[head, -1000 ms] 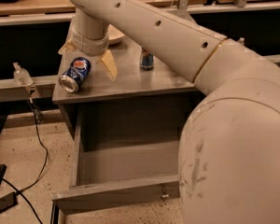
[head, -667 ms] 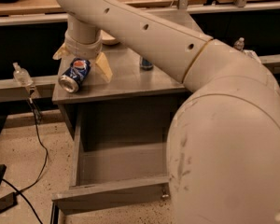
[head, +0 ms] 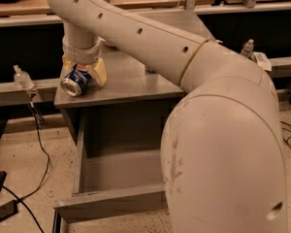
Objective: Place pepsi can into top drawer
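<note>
Hand [head: 82, 71] sitting around pepsi can [head: 75, 81], grip cannot be told; can risking rolling off surface [head: 131, 81] edge, missing top drawer [head: 121, 171] below hand.

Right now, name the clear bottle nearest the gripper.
The bottle at the picture's left edge; the gripper, over the pepsi can, is far from the right-hand bottle.

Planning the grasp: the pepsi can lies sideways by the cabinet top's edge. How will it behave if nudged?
Lying on its side, the pepsi can would probably roll, perhaps off the cabinet top. Its smooth metal skin looks slippery and dentable. The gripper sits right over it.
</note>
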You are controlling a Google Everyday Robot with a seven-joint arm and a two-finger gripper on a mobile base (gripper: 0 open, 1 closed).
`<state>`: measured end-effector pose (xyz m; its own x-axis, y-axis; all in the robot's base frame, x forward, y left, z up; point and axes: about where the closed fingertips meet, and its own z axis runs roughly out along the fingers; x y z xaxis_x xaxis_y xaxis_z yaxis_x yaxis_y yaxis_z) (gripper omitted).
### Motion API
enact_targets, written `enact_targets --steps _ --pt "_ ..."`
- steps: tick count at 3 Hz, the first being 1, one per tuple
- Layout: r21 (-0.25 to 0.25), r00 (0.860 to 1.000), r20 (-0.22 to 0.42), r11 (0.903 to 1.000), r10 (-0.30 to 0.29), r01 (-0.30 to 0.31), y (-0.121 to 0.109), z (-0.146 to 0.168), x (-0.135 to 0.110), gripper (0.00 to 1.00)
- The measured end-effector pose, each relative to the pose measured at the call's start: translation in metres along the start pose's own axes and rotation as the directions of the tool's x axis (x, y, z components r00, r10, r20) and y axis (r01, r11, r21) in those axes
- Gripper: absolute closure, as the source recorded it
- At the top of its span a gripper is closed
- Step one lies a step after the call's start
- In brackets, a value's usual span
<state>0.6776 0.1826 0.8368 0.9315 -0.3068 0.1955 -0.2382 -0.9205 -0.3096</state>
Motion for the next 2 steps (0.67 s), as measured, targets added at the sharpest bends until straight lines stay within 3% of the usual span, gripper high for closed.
enact_targets --steps 1,2 --pt "-0.003 1.000 0.006 1.0000 0.001 -0.001 -0.0004 0.0012 -0.0012 0.57" --pt "0.012 1.000 0.022 0.9997 0.019 -0.019 0.0004 -0.0010 -0.0010 0.64"
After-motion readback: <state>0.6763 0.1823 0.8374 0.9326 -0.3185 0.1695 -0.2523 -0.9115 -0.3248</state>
